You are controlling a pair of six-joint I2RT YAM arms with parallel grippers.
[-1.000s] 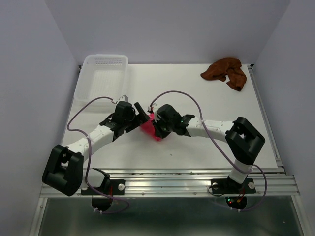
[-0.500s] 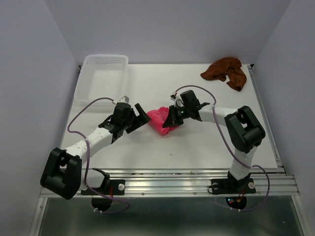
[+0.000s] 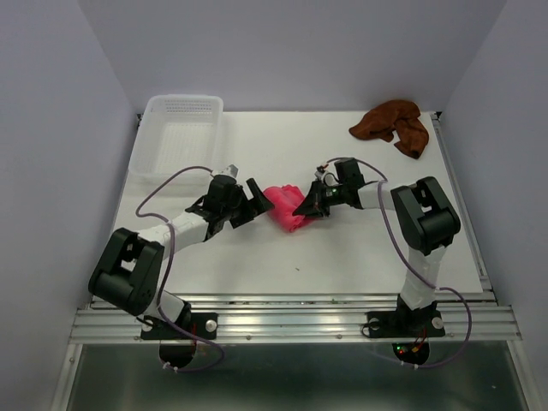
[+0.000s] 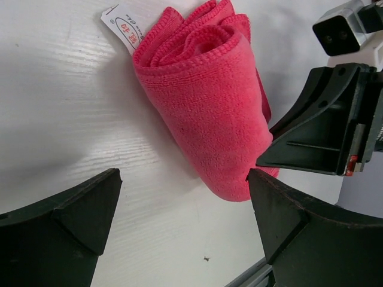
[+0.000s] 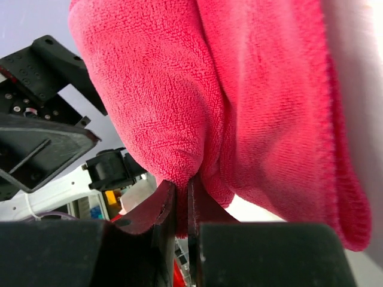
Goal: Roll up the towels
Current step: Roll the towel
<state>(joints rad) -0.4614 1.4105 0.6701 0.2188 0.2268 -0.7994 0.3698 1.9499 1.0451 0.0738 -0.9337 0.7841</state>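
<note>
A pink-red towel (image 3: 286,205) lies rolled into a thick bundle in the middle of the table, its white label (image 4: 124,28) sticking out at one end. My right gripper (image 3: 306,205) is shut on a fold of this towel (image 5: 197,107), the cloth pinched between its fingers (image 5: 160,209). My left gripper (image 3: 259,199) stands wide open just left of the roll (image 4: 206,101), and its fingers (image 4: 281,209) touch nothing. The rust brown towel (image 3: 392,125) lies crumpled at the back right corner.
A translucent white plastic basket (image 3: 177,137) sits at the back left. The metal rail (image 3: 291,315) runs along the table's near edge. The right arm's black finger (image 4: 323,125) shows close beside the roll in the left wrist view.
The right gripper has dragged the pink-red towel right and a little farther back, its arm folding back. The left gripper followed to the right, staying open.
</note>
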